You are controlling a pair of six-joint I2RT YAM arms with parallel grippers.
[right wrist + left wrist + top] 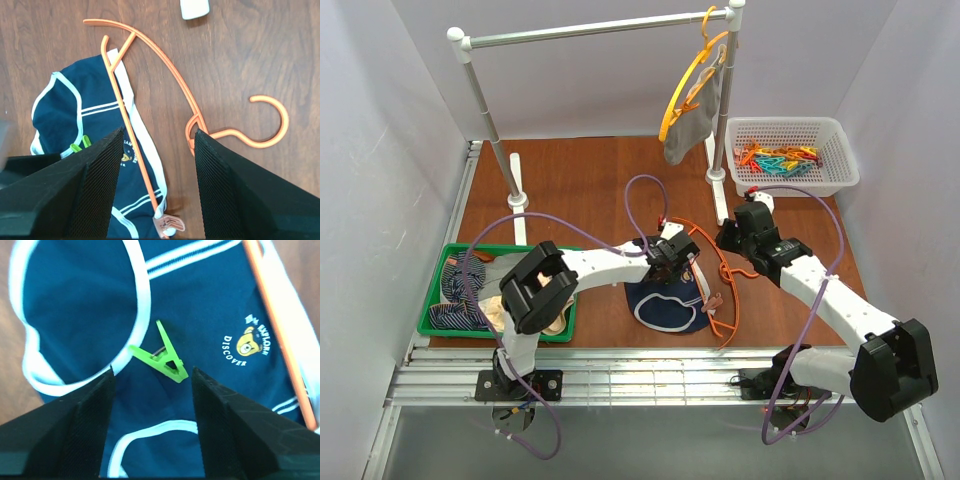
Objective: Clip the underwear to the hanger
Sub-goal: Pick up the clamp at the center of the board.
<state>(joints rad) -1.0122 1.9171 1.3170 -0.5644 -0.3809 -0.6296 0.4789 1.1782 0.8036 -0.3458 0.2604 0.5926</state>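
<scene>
at the far left the green tray holds spare clothing and plays no part here. the left gripper hangs over the underwear with its jaws spread and nothing between them. a green peg lies loose on the navy cloth just ahead of that gap. its long axis runs from 11 to 5 o'clock in the left wrist view (handles at 11, nose at 5). the underwear lies flat on the table at mid-front. the hanger rests across its waistband edge, at 3 o'clock from the peg, with the bar running from 12 to 5 o'clock. so the peg is not yet on the bar, and the left arm is the nearer one to lift it. the right gripper, also spread and empty, hovers over the hanger's neck, with the hook toward 3 o'clock in its own view.
</scene>
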